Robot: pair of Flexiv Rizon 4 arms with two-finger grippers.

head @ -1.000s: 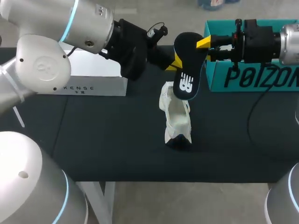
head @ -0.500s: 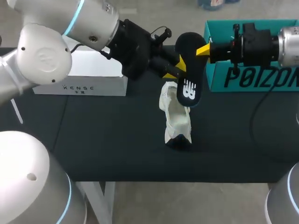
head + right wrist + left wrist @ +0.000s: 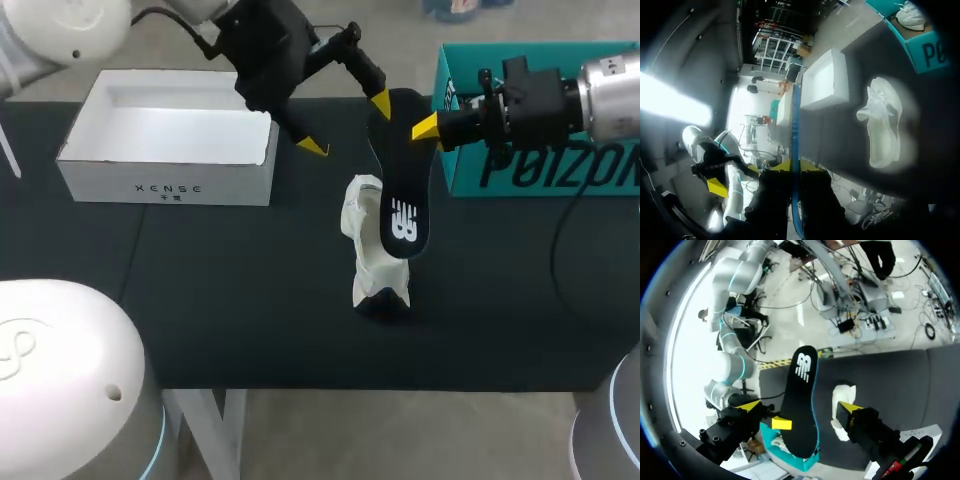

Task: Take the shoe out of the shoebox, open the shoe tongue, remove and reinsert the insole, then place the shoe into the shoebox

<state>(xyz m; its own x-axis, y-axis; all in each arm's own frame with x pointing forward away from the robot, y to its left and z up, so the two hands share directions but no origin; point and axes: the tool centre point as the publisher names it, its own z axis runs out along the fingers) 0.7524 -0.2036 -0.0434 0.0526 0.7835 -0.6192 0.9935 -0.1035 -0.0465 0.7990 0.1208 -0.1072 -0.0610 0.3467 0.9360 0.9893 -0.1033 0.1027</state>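
Flat black foam insole with a white logo (image 3: 400, 190) is clamped at its upper end in the right gripper (image 3: 422, 128). The right wrist view shows the insole edge-on, pinched between both yellow tips. It hangs roughly vertical above the dark table (image 3: 220, 300), logo end down. In the head view its lower end overlaps the white low-top shoe (image 3: 372, 255); cannot tell if they touch. The shoe lies on the table between the two boxes, outside both. Fingers of the left gripper (image 3: 346, 125) are spread wide with nothing held. It is raised just beside the insole's upper end, on the white box's side.

Containers:
- Open teal cardboard shoebox (image 3: 470, 180) sits at the far right, with the right gripper at its near corner. The right wrist view shows a second white shoe (image 3: 910, 15) lying inside it.
- Open white rectangular cardboard box (image 3: 165, 185) sits at the far left, its white floor in plain view.
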